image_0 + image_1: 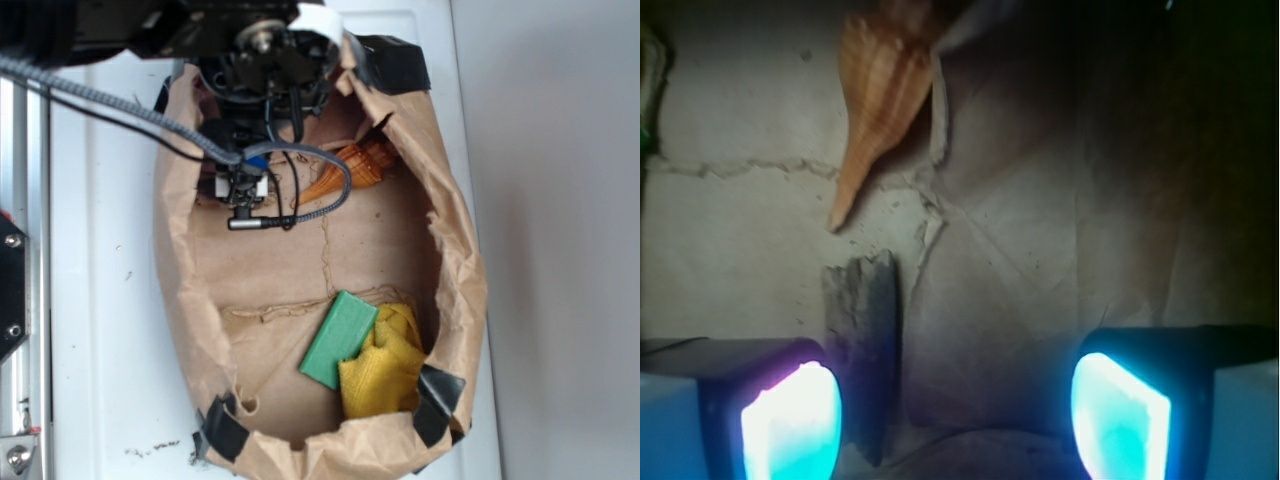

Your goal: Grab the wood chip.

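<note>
The wood chip (862, 340) is a flat grey-brown sliver lying on the brown paper, seen in the wrist view just inside my left glowing pad (790, 425). My gripper (955, 425) is open, its jaws wide apart, with the chip near the left jaw and nothing between them gripped. The orange ridged shell (880, 100) lies just beyond the chip. In the exterior view my gripper (245, 190) hangs over the back left of the paper-lined basin and hides the chip; the shell (350, 170) shows to its right.
The crumpled brown paper wall (455, 250) rings the basin, taped with black tape at the corners. A green block (340, 338) and a yellow cloth (385, 370) lie at the front. A torn paper flap (935, 120) stands beside the shell.
</note>
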